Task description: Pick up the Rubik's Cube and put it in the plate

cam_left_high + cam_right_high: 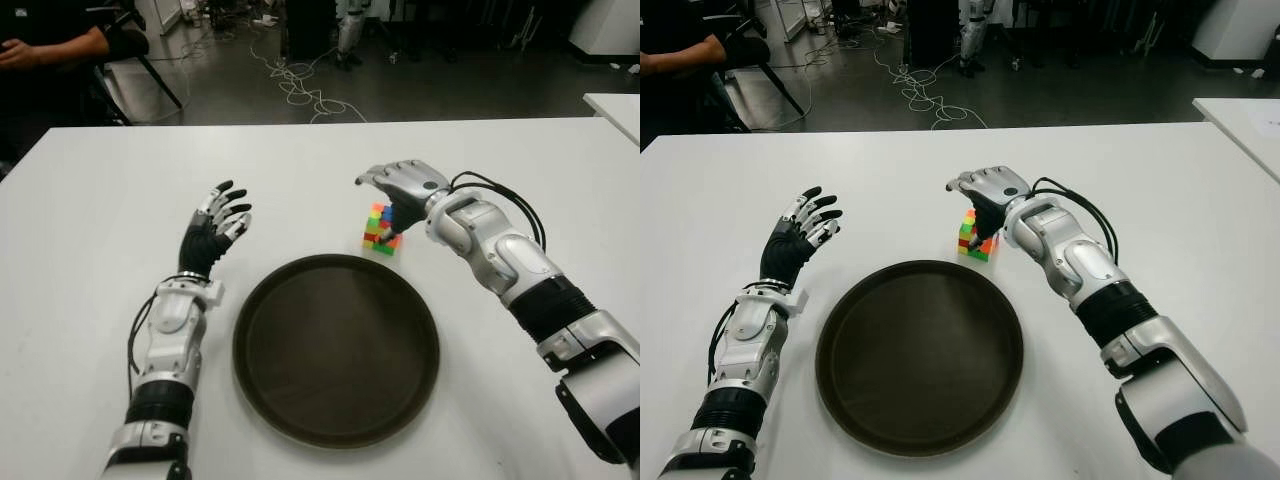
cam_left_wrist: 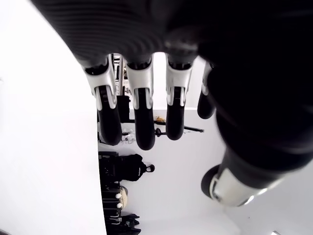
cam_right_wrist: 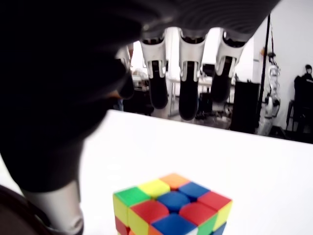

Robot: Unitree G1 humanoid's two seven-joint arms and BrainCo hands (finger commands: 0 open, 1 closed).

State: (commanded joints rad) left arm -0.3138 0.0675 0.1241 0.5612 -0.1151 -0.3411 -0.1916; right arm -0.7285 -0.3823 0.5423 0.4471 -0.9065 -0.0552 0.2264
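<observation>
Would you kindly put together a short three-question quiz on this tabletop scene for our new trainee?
1. True or false: the multicoloured Rubik's Cube already lies in the round dark brown plate.
2. Which hand hovers over the cube? A) the left hand B) the right hand
3. Fill in: the cube sits on the white table just beyond the plate's ___ rim.

Key:
1. False; it stands on the table, outside the plate.
2. B; the right hand's fingers hang open above the cube, not yet closed on it. The left hand shows open, left of the plate.
3. Far.
</observation>
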